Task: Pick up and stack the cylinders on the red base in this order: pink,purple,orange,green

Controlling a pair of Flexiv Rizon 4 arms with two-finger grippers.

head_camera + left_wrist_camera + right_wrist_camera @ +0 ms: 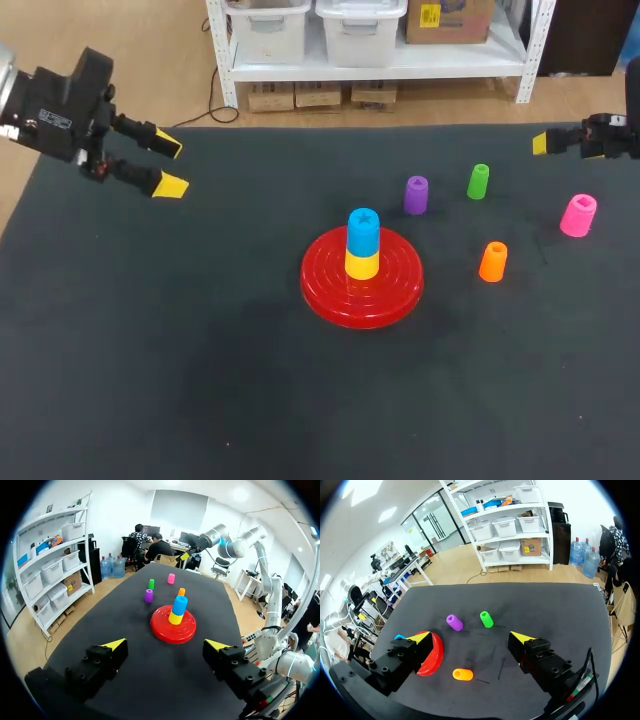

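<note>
The red base lies mid-table with a yellow cylinder and a blue cylinder stacked on it. To its right, apart from each other, stand the purple, green, orange and pink cylinders. My left gripper hovers open and empty at the far left, well short of the base. At the right edge, above and behind the pink cylinder, my right gripper is open and empty. Ahead of the right gripper lie purple, green and orange; pink is hidden there.
The dark mat covers the whole table. Its back edge runs just behind the purple and green cylinders.
</note>
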